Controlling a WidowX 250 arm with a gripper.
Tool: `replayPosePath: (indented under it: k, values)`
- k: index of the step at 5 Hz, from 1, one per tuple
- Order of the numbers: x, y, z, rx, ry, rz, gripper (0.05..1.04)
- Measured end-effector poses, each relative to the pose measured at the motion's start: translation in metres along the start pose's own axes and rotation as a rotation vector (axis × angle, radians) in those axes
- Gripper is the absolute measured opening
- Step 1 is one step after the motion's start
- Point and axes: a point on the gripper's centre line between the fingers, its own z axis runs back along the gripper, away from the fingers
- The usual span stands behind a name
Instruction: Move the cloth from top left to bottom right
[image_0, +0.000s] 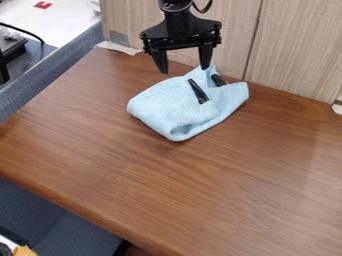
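The black gripper (184, 69) hangs at the top centre of the view, its two fingers spread wide with a gap between them. Just below and slightly right of it, the light blue cloth (170, 107) lies bunched and folded on the brown wooden table (220, 185), near the back edge. The right fingertip is at the cloth's raised upper peak; whether it touches cannot be told. A black slender object (198, 91) lies on the cloth, and another dark piece (218, 80) pokes out by its upper right fold.
A pale wood-grain panel (294, 50) stands along the table's back edge. Grey-blue padding (57, 67) borders the table on the left. The table's front edge runs diagonally from the left side down to the bottom centre.
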Motion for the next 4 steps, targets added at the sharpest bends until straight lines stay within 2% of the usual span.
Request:
replayPosePath:
  k: [3, 4]
  values:
    - [-0.021, 0.019, -0.039, 0.046, 0.094, 0.025, 1.001]
    - [-0.027, 0.029, -0.049, 0.078, 0.101, 0.038, 1.001]
